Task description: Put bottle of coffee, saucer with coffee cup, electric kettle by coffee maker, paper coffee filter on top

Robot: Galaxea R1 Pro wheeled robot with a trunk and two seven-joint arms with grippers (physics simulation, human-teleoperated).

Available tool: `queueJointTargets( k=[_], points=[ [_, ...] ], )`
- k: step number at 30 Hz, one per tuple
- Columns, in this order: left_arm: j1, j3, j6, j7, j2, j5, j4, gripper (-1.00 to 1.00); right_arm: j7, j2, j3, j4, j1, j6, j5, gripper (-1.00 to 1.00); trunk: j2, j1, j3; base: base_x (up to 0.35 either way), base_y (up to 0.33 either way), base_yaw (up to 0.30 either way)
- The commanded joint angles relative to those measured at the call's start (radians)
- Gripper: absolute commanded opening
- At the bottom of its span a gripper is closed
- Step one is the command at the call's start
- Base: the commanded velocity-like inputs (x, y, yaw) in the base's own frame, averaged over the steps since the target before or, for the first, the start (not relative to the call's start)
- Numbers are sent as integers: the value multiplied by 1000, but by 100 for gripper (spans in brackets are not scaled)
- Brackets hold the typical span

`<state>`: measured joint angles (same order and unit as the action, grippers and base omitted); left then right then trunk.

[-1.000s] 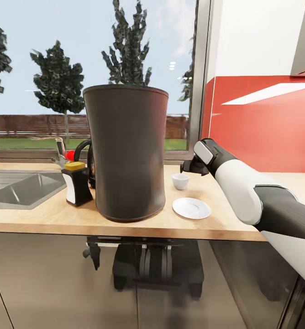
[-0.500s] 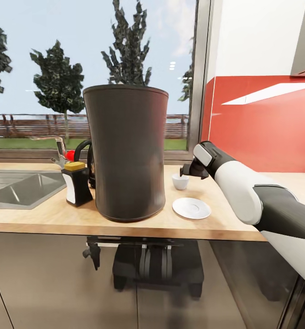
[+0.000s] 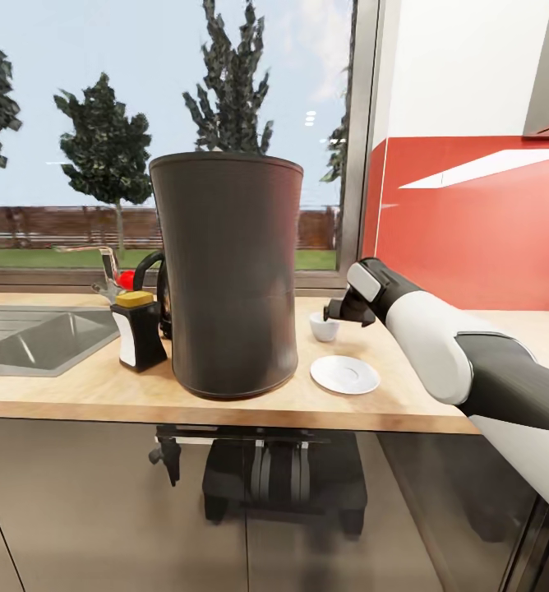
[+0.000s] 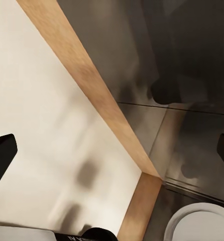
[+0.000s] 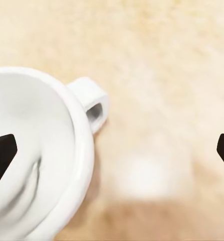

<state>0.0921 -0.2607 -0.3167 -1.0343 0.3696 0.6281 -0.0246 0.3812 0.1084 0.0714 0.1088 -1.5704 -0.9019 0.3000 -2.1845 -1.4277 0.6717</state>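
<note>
From the head view, your right gripper [image 3: 334,311] hangs just above the cup [image 3: 324,327], right of centre in the frame, on the wooden countertop [image 3: 77,386]. The saucer [image 3: 344,374] lies just in front of the cup, near the counter's front edge, bare and apart from the cup. The big dark coffee maker [image 3: 227,271] fills the middle of the frame; the coffee bottle [image 3: 136,330] stands at its left, and the kettle [image 3: 155,292] shows partly behind them. I can't tell whether a paper filter sits on the coffee maker's top, because its rim is at eye level.

In the left wrist view, two dark fingertips [image 4: 1,156] sit at the frame's far edges, so that gripper [image 4: 112,153] is spread wide with nothing between the jaws. It looks at pale panels, a wooden edge and a white round shape in the lower right corner.

In the right wrist view, the cup [image 5: 34,155] takes up the left half of the frame, its handle [image 5: 92,106] pointing toward the centre. The gripper [image 5: 112,150] is wide open: one fingertip lies over the cup's hollow, the other far off over bare wood. As it stands, the jaws would seem to straddle the cup's wall just below the handle in the frame. Check that the inner finger clears the cup's floor before you lower, then pinch the wall gently. Thin rims slip, so lift straight up before carrying it to the saucer.
</note>
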Motion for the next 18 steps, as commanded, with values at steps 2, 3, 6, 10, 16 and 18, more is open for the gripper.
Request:
queueJointTargets(
  k=[2,3,6,10,16,18],
  points=[
    [0,-8,-10,-3,0,-4,0,100,10,0,7,-4,0,-2,5,100,-1,0,1,0,0,0],
    [0,-8,-10,-3,0,-4,0,100,10,0,7,-6,0,-2,5,100,-1,0,1,0,0,0],
    [0,-8,-10,-3,0,-4,0,100,10,0,7,-11,0,-2,5,100,-1,0,1,0,0,0],
    [0,-8,-10,-3,0,-4,0,100,10,0,7,-13,0,-2,5,100,-1,0,1,0,0,0],
    [0,-8,-10,-3,0,-4,0,100,10,0,8,-14,0,-2,5,100,-1,0,1,0,0,0],
    [0,-8,-10,-3,0,-4,0,100,10,0,7,-14,0,-2,5,100,-1,0,1,0,0,0]
  ],
)
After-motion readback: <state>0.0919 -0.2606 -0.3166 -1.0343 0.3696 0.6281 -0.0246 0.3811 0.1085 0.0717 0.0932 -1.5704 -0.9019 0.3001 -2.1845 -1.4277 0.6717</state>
